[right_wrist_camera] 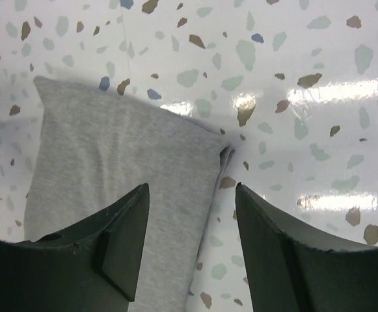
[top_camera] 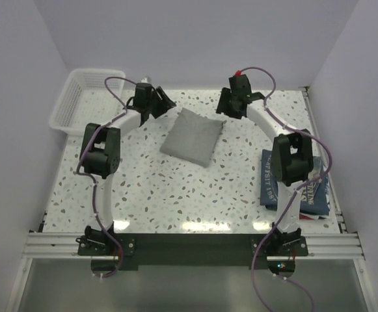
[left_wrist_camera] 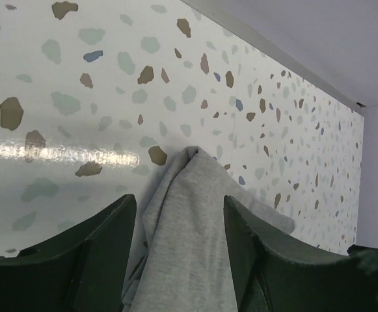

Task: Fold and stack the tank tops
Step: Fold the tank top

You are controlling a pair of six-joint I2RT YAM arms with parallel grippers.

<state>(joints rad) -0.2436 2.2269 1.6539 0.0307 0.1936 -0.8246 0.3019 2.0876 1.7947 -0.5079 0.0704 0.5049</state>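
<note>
A folded light grey tank top [top_camera: 192, 136] lies flat on the speckled table, a little behind its middle. My left gripper [top_camera: 162, 104] hovers at its far left corner, open. In the left wrist view the grey cloth [left_wrist_camera: 189, 247] runs between the spread fingers [left_wrist_camera: 104, 240] with a gap on the left side. My right gripper [top_camera: 228, 107] is at the far right corner, also open. In the right wrist view the folded edge of the grey top [right_wrist_camera: 110, 169] lies under the gap of that gripper [right_wrist_camera: 192, 195], ungripped. A navy tank top [top_camera: 270, 182] with white lettering lies at the right edge, partly hidden by the right arm.
A white mesh basket [top_camera: 68, 107] stands at the back left corner. White walls close in the table at the back and on both sides. The arms' bases sit on the rail [top_camera: 189, 244] at the near edge.
</note>
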